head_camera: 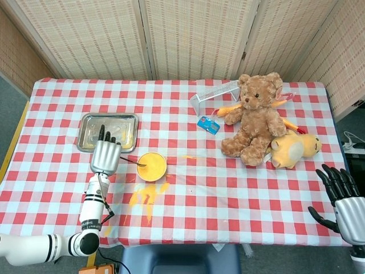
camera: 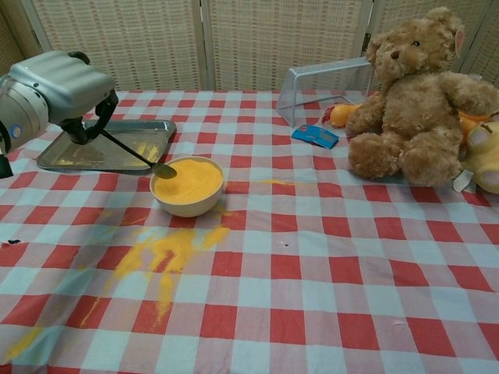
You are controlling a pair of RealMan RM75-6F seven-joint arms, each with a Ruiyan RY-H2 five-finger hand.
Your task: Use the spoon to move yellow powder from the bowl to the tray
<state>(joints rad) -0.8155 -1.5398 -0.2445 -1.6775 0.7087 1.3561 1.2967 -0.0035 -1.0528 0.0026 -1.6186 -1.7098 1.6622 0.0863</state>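
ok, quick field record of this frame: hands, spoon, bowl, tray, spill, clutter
left hand: grips the spoon handle, raised between tray and bowl
right hand: open, at the table's right edge, holding nothing
spoon: scoop end at the bowl's left rim
bowl: holds yellow powder
tray: metal, behind-left of the bowl, some yellow powder inside
spill: yellow powder on the cloth in front of the bowl
clutter: teddy bear, yellow plush toy

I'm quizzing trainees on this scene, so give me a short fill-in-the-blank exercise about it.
1. The spoon is held by the robot's ____ hand.
2. The powder in the bowl is ____ in colour.
3. Spilled powder lies on the ____ in front of the bowl.

Missing words: left; yellow; tablecloth
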